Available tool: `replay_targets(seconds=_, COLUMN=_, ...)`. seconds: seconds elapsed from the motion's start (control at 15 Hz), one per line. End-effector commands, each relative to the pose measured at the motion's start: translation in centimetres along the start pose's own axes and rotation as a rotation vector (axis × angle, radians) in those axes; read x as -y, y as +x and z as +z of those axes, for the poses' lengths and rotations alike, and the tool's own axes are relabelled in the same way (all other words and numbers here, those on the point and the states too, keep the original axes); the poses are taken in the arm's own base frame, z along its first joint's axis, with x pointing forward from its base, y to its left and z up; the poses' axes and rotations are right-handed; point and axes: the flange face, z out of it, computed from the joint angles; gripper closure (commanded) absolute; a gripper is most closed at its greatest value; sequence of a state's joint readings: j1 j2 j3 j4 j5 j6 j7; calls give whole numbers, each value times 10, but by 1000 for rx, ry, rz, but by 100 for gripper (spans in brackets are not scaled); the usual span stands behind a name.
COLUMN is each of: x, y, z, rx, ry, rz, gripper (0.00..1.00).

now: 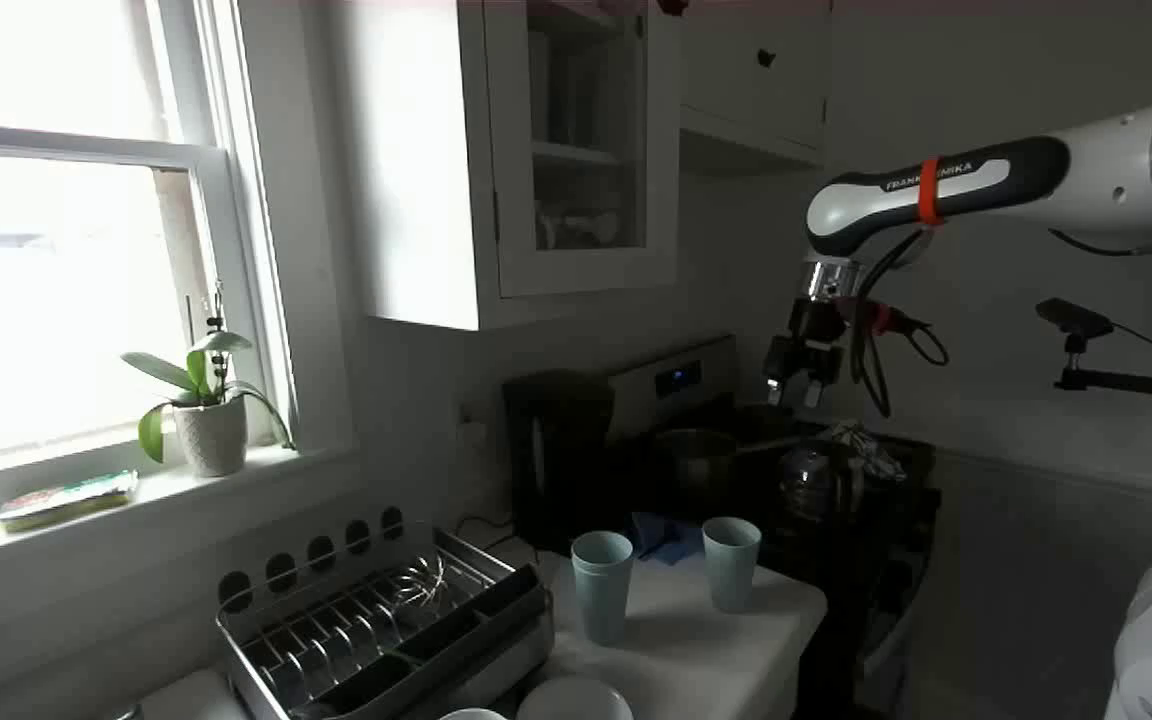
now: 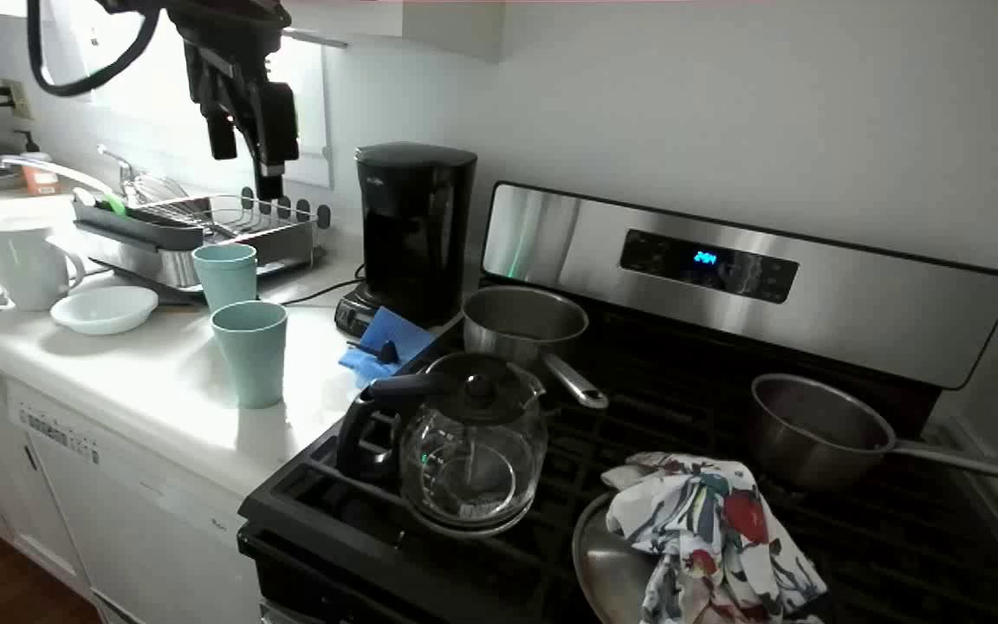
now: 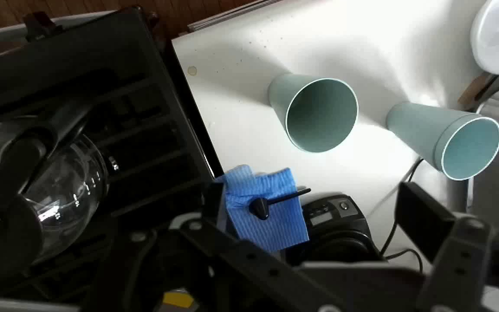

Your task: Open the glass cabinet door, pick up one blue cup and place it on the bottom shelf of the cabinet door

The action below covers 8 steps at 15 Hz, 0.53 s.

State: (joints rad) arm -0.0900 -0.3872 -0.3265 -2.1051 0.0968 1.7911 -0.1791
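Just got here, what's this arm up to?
The white-and-black Franka arm holds nothing: its black two-fingered gripper hangs open in mid-air. A round, handleless pale-blue cup and a taller-looking pale-blue one stand upright on the white countertop. The white-framed glass cabinet door looks shut. The goal is opening it and shelving one cup; neither is done.

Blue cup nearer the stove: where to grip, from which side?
Blue cup: probably pinch the rim wall facing the stove, from above. It stands upright, mouth up, no handle visible; the other cup stands beyond it, away from the stove. The gripper is open, pointing down.
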Motion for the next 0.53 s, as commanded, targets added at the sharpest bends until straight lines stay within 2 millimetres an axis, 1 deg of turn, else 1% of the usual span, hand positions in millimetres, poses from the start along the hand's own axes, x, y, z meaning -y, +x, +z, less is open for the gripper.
replay_targets(seconds=0.0, x=0, y=0, z=-1, rx=1, ry=0, rz=0, gripper=0)
replay_targets(seconds=0.27, x=0, y=0, z=-1, rx=1, ry=0, rz=0, gripper=0)
replay_targets(seconds=0.33, x=6, y=2, z=-4, rx=-14, ry=40, rz=-74, gripper=0)
replay_targets(seconds=0.47, x=10, y=8, z=-11, rx=-65, ry=51, rz=-192, gripper=0)
